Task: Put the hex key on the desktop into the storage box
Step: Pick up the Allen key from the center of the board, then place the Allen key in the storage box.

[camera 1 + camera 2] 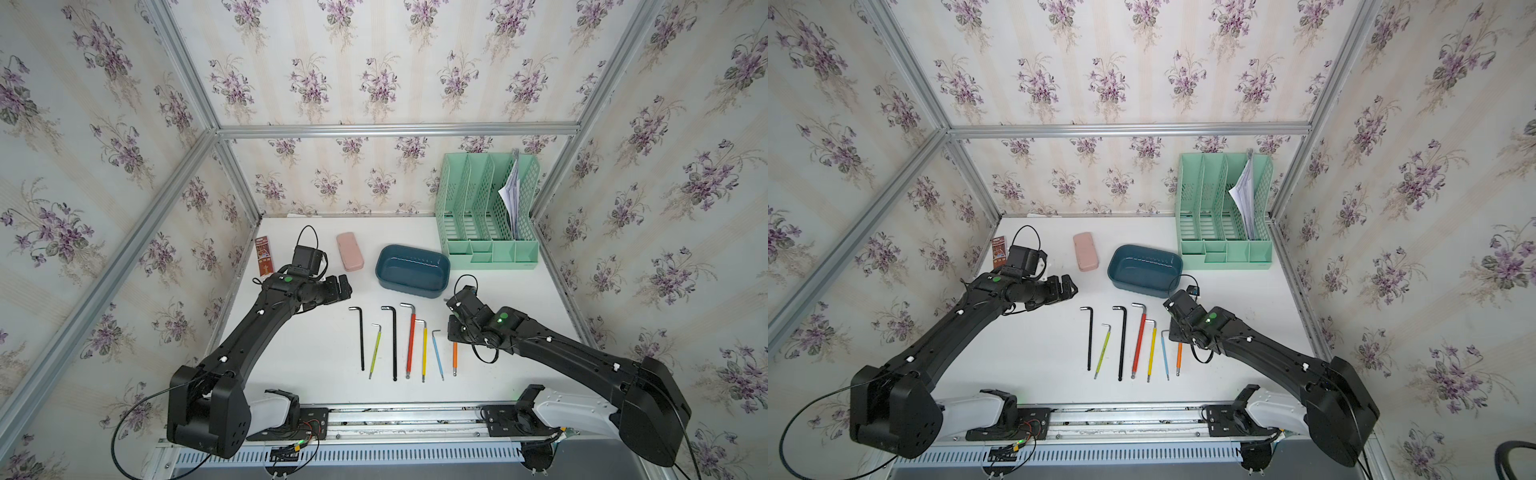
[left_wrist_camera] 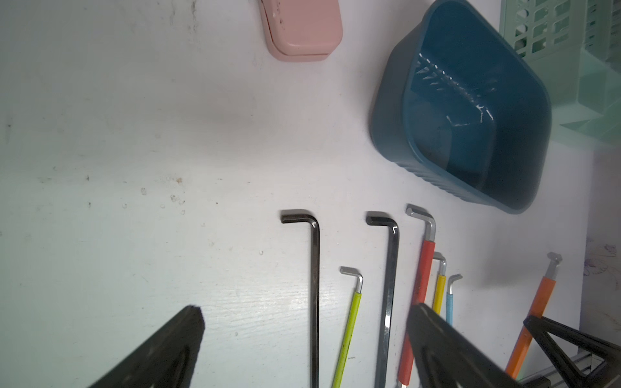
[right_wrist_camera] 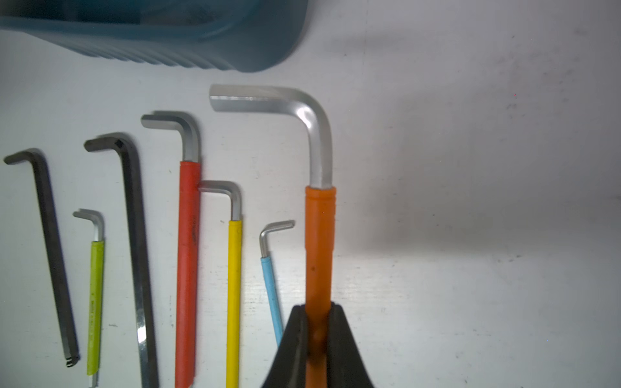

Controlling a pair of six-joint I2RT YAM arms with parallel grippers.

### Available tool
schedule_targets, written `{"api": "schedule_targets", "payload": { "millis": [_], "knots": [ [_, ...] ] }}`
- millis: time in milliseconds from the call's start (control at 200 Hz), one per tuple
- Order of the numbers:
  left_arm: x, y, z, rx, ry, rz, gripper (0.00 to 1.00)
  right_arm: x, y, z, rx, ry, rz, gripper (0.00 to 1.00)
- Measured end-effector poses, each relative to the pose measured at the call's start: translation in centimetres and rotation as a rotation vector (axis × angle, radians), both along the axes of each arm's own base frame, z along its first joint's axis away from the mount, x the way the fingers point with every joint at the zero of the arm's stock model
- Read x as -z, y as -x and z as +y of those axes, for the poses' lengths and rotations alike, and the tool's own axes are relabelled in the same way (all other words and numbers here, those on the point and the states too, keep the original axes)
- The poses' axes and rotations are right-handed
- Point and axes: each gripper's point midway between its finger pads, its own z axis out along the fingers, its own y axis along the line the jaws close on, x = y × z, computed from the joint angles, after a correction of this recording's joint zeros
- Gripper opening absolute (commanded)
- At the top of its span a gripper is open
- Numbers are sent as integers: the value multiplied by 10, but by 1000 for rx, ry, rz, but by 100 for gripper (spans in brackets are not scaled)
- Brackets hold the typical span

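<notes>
**Seven hex keys on table, orange one in right jaws**

Seven in a row, long axes running near-to-far, bent ends toward the storage box. Farthest right of the row: orange-sleeved hex key, pinched mid-sleeve by right jaws, closed tight on it. Resting on the table or just lifted: cannot tell. Left jaws wide apart, holding nothing, off the row's far-left corner near the pink case.

Relation that matters: box straight past the key's bent end and a bit to the left, near wall just beyond it. Box empty. Right arm nearer and on the key, so probably lift, carry forward-left over the rim, let go. Long shaft, so likely best laid along the box's length.

Right wrist view: the actual pinch on the sleeve, steel elbow pointing left over the blue-sleeved key just beside. Top views: grip hidden under the wrist, only lower sleeve and tip showing. In exchange, whole layout, with mint file organiser behind the box.
</notes>
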Motion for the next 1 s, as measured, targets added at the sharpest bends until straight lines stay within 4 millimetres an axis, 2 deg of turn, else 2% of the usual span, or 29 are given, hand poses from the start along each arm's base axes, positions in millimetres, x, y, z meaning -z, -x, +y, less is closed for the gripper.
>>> {"api": "schedule_targets", "payload": {
  "millis": [225, 405, 694, 859, 999],
  "knots": [
    [-2, -8, -7, 18, 27, -6, 99, -31, -24, 8, 8, -30, -70, 0],
    [-8, -18, -12, 27, 45, -18, 99, -49, -41, 14, -6, -47, -103, 0],
    [-5, -27, -16, 33, 52, -13, 99, -70, -66, 19, -22, -84, -141, 0],
    [-5, -33, -19, 41, 62, -14, 99, -87, -80, 33, -80, -119, -181, 0],
    [4, -41, -22, 42, 61, 8, 99, -90, -91, 37, -107, -113, -193, 0]
  ]
}}
